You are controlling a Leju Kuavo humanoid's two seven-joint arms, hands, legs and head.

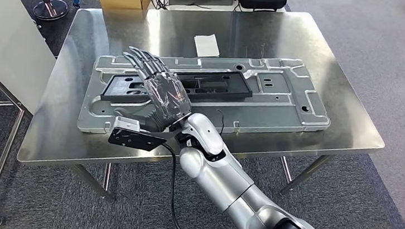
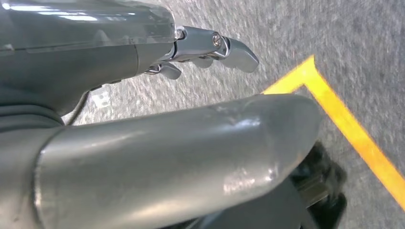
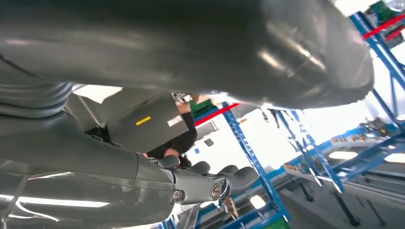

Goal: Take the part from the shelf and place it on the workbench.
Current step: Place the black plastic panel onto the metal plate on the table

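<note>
The right hand (image 1: 155, 90), fingers spread and empty, hovers over the part (image 1: 202, 95) lying on the table (image 1: 307, 46); placement looks done, so next it withdraws toward six o'clock.

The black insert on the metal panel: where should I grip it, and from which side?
Probably its near long edge, from above on the robot's side. The black insert lies flat in the metal panel, so only thin edges and slots offer purchase. The right hand hovers over its left end, fingers spread, holding nothing.

grey carpet floor (image 1: 384, 182) – yellow tape line (image 2: 353, 131), blue shelving (image 3: 258, 162) beyond.
</note>
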